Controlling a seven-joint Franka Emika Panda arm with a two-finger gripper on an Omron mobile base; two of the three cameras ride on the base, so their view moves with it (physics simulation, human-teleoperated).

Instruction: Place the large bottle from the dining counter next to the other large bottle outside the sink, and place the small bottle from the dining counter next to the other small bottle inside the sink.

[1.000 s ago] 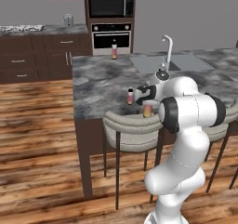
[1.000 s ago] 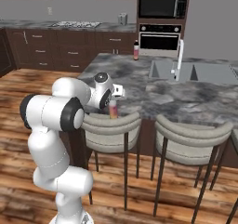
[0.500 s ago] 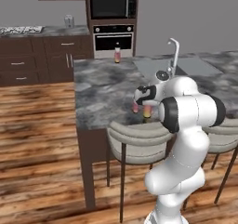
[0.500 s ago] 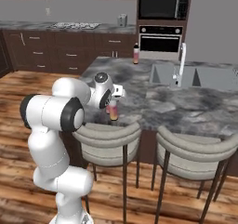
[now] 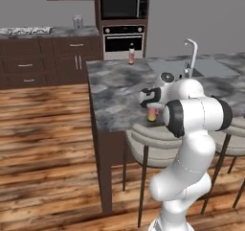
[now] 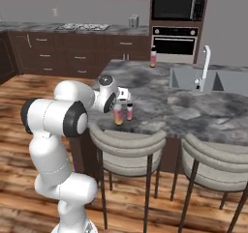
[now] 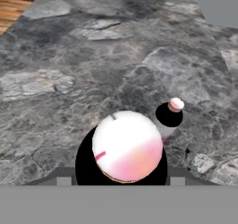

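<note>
The large bottle (image 5: pixel 151 114) (image 6: pixel 117 115), pink-orange with a pale cap, is held upright near the dining counter's front edge. Close to its right is the small bottle (image 6: pixel 129 112) (image 7: pixel 170 117). My gripper (image 6: pixel 121 97) (image 5: pixel 150 99) holds the large bottle, whose cap (image 7: pixel 127 145) looms right under the hand. The jaws stand on either side of it, and the gripper is closed on it. The other large bottle (image 5: pixel 131 53) (image 6: pixel 153 57) stands on the far edge of the counter, left of the sink (image 6: pixel 192 78) (image 5: pixel 210 67). The sink's inside is partly visible.
A curved faucet (image 5: pixel 192 56) (image 6: pixel 206 65) rises at the sink. Padded stools (image 6: pixel 127 141) (image 6: pixel 217 157) stand tucked under the counter's front edge below the bottles. The oven wall and dark cabinets (image 5: pixel 28 57) line the back, with wood floor to the left.
The whole picture has shifted, so the base has driven sideways along the counter. The gripper has carried the large bottle along, and the small bottle stands where it was.
</note>
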